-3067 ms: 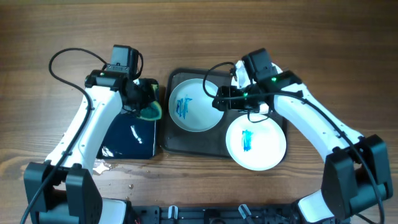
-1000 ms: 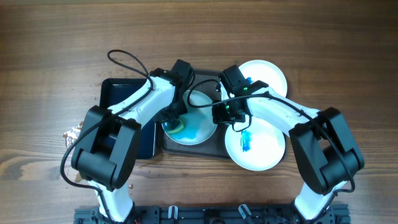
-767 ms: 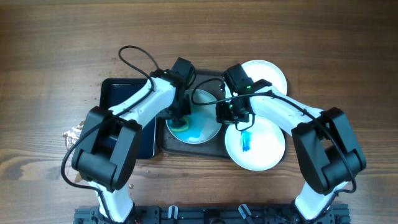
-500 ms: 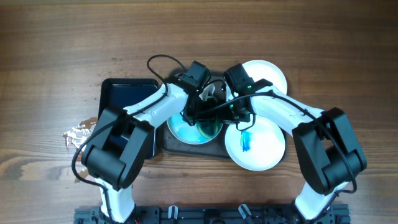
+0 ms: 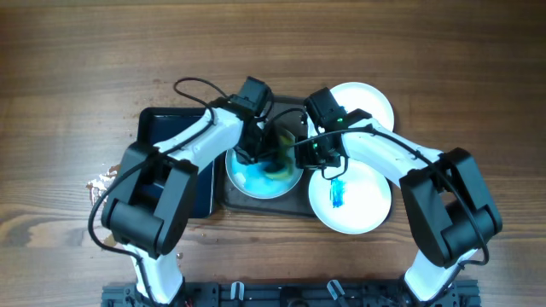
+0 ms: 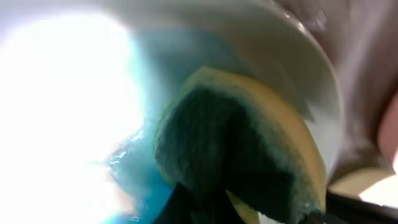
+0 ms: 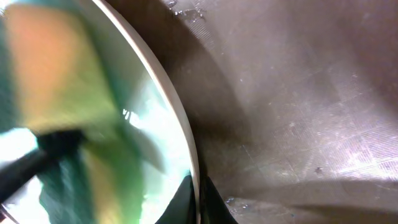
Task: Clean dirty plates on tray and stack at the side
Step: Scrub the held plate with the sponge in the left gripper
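A white plate [image 5: 254, 177] smeared with blue lies on the left half of the dark tray [image 5: 290, 207]. My left gripper [image 5: 271, 159] is shut on a green and yellow sponge [image 6: 236, 143] that presses into this plate [image 6: 74, 106]. My right gripper [image 5: 302, 153] is shut on the plate's right rim [image 7: 186, 134], one finger on each side of it. A second plate [image 5: 351, 200] with a blue smear at its centre sits at the tray's right end. A third plate [image 5: 371, 102], white with a blue smear, lies on the tray's back right corner, behind the right arm.
A glossy black tray [image 5: 162, 141] lies left of the dark tray, partly under my left arm. A wet patch [image 5: 104, 182] marks the wood at the left. The dark tray's bare floor [image 7: 298, 112] has water drops on it.
My left gripper has swept the sponge from the plate's left side across to its right, spreading the blue. The right gripper has stayed on the rim.
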